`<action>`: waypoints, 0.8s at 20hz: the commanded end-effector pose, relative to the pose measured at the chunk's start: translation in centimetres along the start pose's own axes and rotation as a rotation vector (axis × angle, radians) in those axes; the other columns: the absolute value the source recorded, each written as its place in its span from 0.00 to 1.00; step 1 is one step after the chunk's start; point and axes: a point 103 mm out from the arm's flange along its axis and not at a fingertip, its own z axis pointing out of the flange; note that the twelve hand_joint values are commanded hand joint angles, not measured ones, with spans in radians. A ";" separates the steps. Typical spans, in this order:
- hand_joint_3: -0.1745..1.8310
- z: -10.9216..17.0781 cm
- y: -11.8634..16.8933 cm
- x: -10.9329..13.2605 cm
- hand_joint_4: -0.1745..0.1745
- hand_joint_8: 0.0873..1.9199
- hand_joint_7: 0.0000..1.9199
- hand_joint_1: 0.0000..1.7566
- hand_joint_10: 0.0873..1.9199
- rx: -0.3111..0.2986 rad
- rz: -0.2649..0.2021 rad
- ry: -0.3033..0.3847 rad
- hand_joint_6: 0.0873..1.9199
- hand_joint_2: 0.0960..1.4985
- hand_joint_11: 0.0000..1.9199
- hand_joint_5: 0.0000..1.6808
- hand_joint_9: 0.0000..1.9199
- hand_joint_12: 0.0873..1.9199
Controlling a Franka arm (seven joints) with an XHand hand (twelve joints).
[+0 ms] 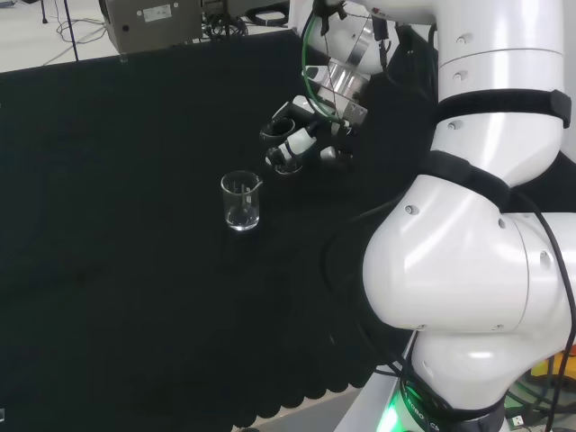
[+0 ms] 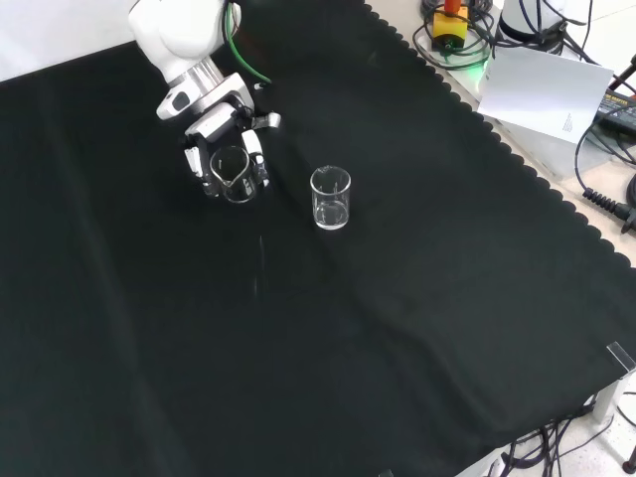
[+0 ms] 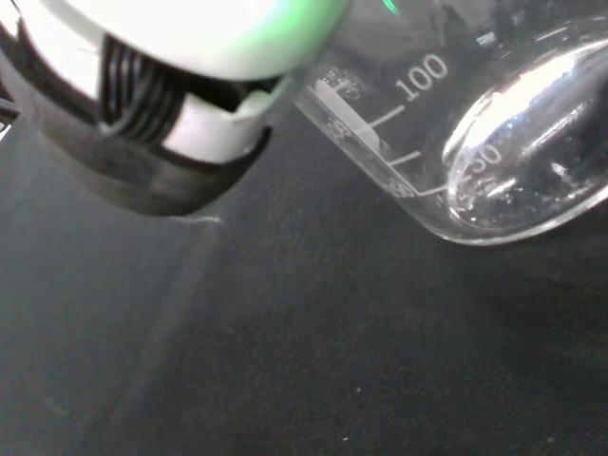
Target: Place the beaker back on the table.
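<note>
Two clear glass beakers show. One beaker (image 2: 233, 171) is held in the hand (image 2: 221, 134), whose black and white fingers (image 2: 255, 161) curl round its wall just above the cloth; in the head view this held beaker (image 1: 286, 160) sits under the hand (image 1: 310, 135). The wrist view shows the held beaker (image 3: 475, 133) close up, its printed scale and round base a little above the black cloth, with a finger (image 3: 180, 142) beside it. The second beaker (image 2: 331, 198) stands upright and free on the cloth; in the head view this standing beaker (image 1: 241, 201) is left of and nearer than the hand.
Black cloth (image 2: 328, 338) covers the bench, with a scalloped edge (image 2: 517, 164) at the front view's right. Cables, a yellow device (image 2: 449, 22) and a white sheet (image 2: 547, 89) lie beyond that edge. A grey box (image 1: 153, 22) stands behind the bench in the head view.
</note>
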 end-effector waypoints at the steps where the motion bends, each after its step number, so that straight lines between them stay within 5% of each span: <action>1: 0.14 1.6 -0.3 0.2 0.79 0.21 0.62 0.64 0.00 0.049 0.021 -0.051 0.35 0.63 0.56 0.68 0.70 0.43; 4: 0.10 1.9 -0.6 0.1 0.95 0.22 0.54 0.60 0.00 0.058 0.027 -0.038 0.43 0.68 0.50 0.63 0.65 0.48; 8: 0.07 1.9 -1.1 -0.2 0.64 0.25 0.38 0.54 0.00 0.074 0.026 -0.001 0.32 0.65 0.33 0.44 0.54 0.58; 16: 0.04 0.8 -1.7 0.4 0.55 0.27 0.30 0.49 0.00 0.062 0.015 0.012 0.28 0.63 0.22 0.32 0.47 0.65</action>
